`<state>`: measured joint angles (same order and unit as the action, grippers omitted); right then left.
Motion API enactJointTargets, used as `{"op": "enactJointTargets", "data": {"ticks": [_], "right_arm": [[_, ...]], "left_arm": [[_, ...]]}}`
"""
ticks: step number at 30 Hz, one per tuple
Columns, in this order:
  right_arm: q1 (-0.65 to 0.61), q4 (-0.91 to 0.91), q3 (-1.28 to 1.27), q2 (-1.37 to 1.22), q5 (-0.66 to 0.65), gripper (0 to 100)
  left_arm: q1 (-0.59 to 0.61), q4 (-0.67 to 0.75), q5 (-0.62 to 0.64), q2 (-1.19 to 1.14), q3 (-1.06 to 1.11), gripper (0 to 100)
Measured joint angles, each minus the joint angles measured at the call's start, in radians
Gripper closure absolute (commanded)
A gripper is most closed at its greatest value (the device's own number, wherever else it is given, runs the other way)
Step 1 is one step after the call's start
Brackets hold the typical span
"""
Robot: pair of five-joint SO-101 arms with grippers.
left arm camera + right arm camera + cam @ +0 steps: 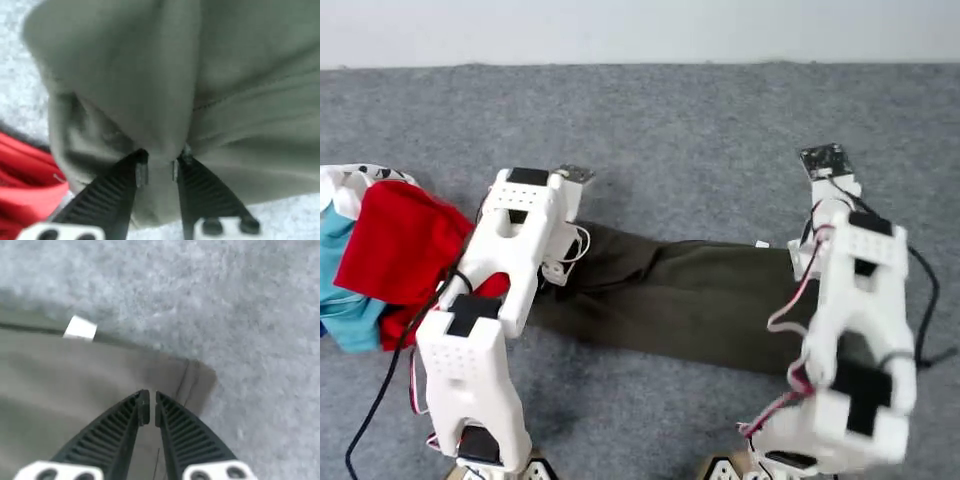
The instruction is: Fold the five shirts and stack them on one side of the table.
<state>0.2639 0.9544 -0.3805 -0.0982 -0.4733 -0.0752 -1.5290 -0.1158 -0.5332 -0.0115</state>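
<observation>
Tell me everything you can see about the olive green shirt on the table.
The olive shirt, soft matte cloth, lies stretched and creased across the grey table between the arms. One end is bunched into a fold pinched by the left gripper, beside the red shirt. The right gripper sits closed over flat cloth by a hemmed corner, near a small white tag.

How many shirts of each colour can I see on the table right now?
olive shirt: 1
red shirt: 1
teal shirt: 1
white patterned shirt: 1
Total: 4 shirts that can be told apart. The heap at the table's edge may hide more.
</observation>
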Motion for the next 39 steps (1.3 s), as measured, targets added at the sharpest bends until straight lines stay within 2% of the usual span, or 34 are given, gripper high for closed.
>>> {"op": "enactJointTargets", "data": {"ticks": [11,16,24,31,33,37,39], "right_arm": [[0.026,0.018,0.413,-0.44,0.0,95.7],[0.034,0.149,0.575,-0.529,0.0,96.2],[0.058,0.379,0.62,-0.413,0.002,95.8],[0.064,0.727,0.62,-0.227,-0.002,95.6],[0.068,0.792,0.612,-0.218,-0.018,91.6],[0.124,0.796,0.499,-0.204,-0.043,77.5],[0.163,0.796,0.434,-0.204,-0.083,77.0]], "left_arm": [[0.0,0.029,-0.002,-0.054,-0.015,90],[-0.002,0.029,-0.002,-0.054,-0.015,90],[-0.002,0.029,-0.002,-0.054,-0.017,90],[0.002,-0.058,0.034,-0.032,-0.091,90],[0.002,-0.089,0.037,-0.012,-0.109,90],[0.002,-0.157,0.038,0.046,-0.115,90],[0.005,-0.17,0.038,0.075,-0.115,90]]}}
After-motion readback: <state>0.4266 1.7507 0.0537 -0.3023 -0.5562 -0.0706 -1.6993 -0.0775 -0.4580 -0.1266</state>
